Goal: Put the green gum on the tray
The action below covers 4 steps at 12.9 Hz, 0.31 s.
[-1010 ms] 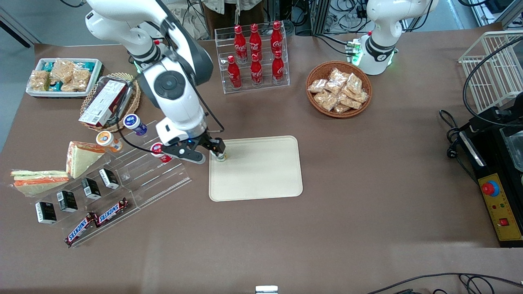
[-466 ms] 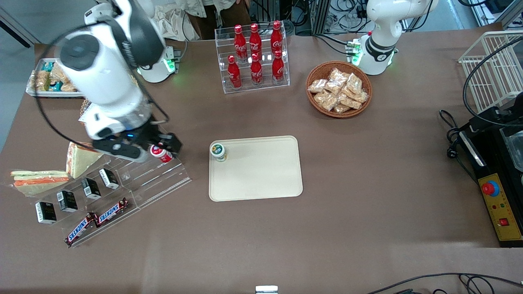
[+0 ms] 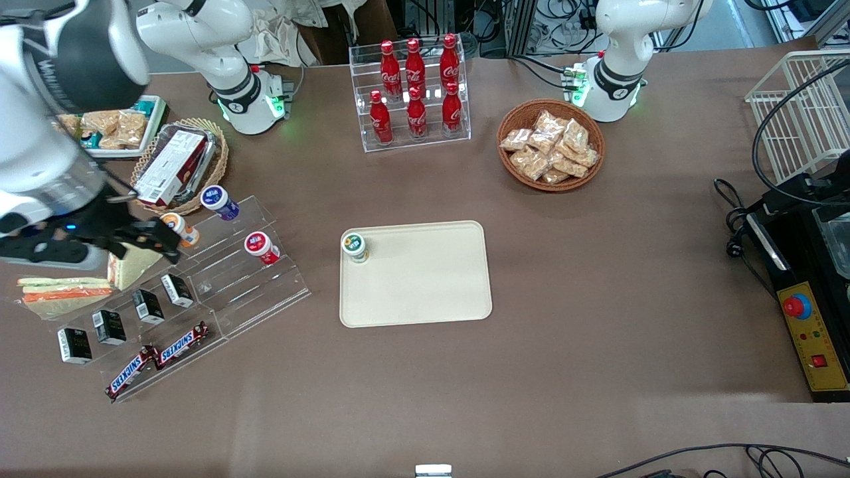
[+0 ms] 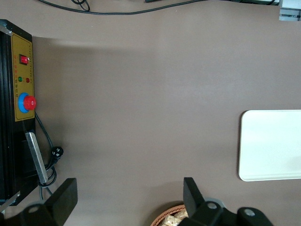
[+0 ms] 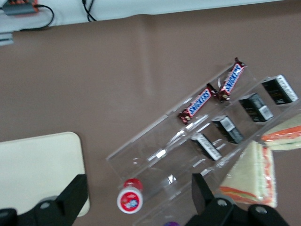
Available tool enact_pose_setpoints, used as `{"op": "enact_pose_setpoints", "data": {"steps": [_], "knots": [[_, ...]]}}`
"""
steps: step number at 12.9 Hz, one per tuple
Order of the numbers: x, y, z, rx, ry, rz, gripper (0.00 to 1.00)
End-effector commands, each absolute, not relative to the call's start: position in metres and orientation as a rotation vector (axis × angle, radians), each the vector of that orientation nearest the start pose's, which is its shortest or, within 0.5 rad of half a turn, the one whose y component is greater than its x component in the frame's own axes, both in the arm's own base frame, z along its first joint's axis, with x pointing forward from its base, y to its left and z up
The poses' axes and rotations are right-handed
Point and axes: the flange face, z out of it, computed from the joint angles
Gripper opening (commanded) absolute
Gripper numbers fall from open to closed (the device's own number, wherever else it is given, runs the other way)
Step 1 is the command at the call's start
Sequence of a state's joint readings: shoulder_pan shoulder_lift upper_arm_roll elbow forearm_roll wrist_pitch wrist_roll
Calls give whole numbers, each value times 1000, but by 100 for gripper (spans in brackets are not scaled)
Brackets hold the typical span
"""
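In the front view, the green gum (image 3: 354, 245) stands upright on the tray (image 3: 425, 285), in the tray corner nearest the clear stepped rack (image 3: 232, 279). The working arm reaches low over the desk (image 3: 597, 265) at its own end, well apart from the tray. Its tool (image 3: 149, 242) hangs above the sandwiches (image 3: 126, 262) and the rack's upper step, close to the orange-lidded bottle (image 3: 174, 226). The red-lidded bottle (image 3: 257, 245) sits on the rack between tool and tray.

In the left wrist view, one end of the tray (image 4: 270, 146) lies on bare desk.

In the right wrist view, the tool (image 5: 138, 197) has its fingers (image 5: 75, 193) spread apart and holds nothing, with the red-lidded bottle (image 5: 129, 200) between them below and the candy bars (image 5: 211, 92) farther along the rack.
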<state>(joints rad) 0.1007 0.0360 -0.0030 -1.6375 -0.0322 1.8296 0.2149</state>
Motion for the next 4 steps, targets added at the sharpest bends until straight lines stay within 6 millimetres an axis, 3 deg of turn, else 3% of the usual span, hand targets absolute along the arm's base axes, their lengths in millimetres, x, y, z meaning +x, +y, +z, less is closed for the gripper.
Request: {"op": "enact_pose_setpoints", "data": {"steps": [1,3,4], "knots": [[584,5,606,-3178,-29,-223,98],[583,-19,606,-3171,7,-216,98],[581,-19,605,-3170,11,-179,98]]}}
